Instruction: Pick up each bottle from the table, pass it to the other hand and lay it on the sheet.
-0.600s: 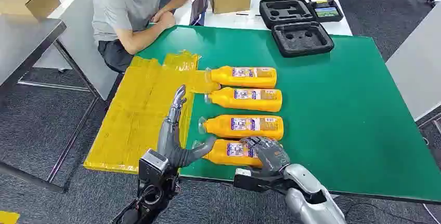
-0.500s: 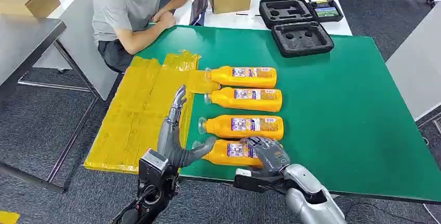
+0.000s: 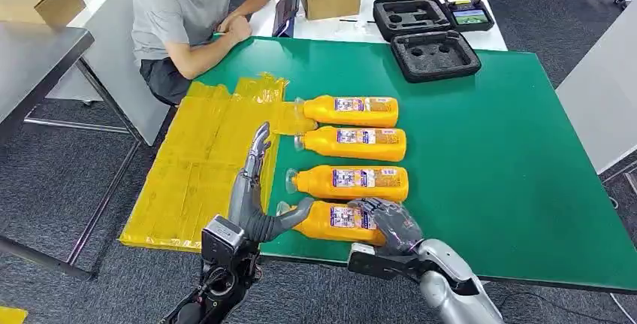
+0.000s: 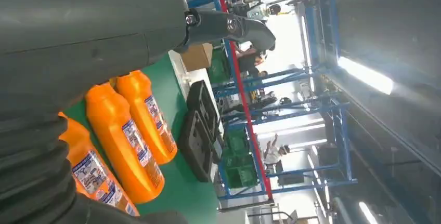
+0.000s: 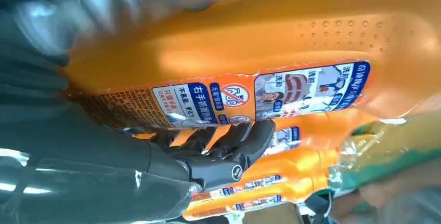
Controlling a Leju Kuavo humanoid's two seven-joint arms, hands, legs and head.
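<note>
Right hand is wrapped over the base end of the nearest orange plastic bottle, which lies on its side at the near edge of the green tabletop, cap toward the yellow plastic sheet. In the right wrist view the fingers curl round the body; it looks gripped, not lifted.

Left hand is wide, holding nothing, fingers straight, thumb just beside the bottle's neck.

Three more orange bottles lie in a row behind it, next one very close.

Risks, my read:
- grip sits at the far end, so the neck may droop or swing on lift
- knuckles could nudge the neighbouring bottle
- smooth plastic could slip during the pass
- the left thumb could knock the cap.
</note>
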